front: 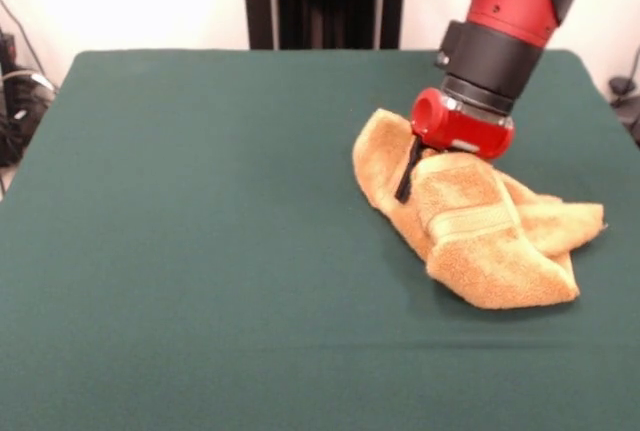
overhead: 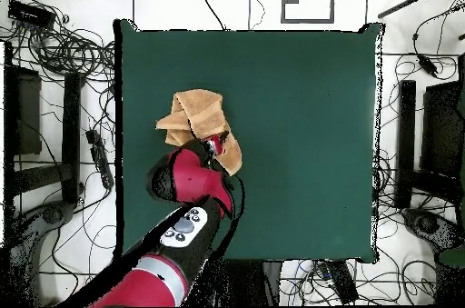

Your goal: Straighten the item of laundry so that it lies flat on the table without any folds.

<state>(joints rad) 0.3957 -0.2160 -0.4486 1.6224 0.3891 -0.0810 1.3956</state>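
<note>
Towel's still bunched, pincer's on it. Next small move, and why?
Probably close on the towel fold under the pincer and drag toward the open table. The cloth lies folded over itself with its band stripe on top; one dark finger touches it near the far end. Whether anything is pinched is unclear.

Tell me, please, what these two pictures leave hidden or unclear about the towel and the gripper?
- Gripper: front view shows one dark finger on the towel; the red wrist hides any other, so open or shut is unclear.
- Overhead view: the arm covers the gripper's fingers and a bit of the towel beside them.
- Towel's underside and inner folds: hidden by its own layers in both views.
</note>
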